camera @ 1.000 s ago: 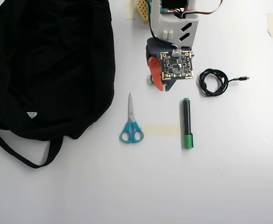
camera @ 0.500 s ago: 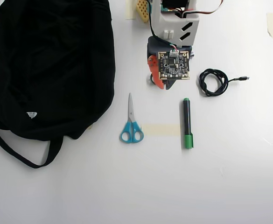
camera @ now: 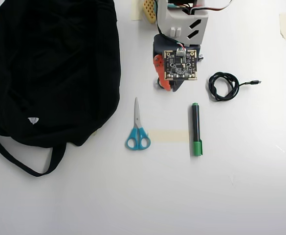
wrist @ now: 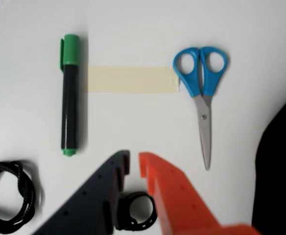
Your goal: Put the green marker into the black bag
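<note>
Since the earlier overhead frames, only the arm has shifted: the gripper (camera: 168, 87) has been drawn slightly toward the far edge of the table, while everything on the table is unchanged. In the wrist view the gripper (wrist: 134, 164) is seen with its dark and orange jaws close together, only a narrow gap being left between the tips, and nothing is held between them.

The green marker (camera: 196, 129) is seen in the overhead view lying flat on the white table (camera: 240, 196), just to the near right of the gripper, with its green cap at the near end. A strip of tape (camera: 168, 136) lies between it and the blue-handled scissors (camera: 137, 133). A coiled black cable (camera: 224, 86) rests to the right of the gripper. The black bag (camera: 50, 68) fills the far left of the table, well apart from the marker.

None of the task is judged to be done: the marker has not been grasped, and the reaching, lifting, carrying leftward and releasing into the bag are all left.
</note>
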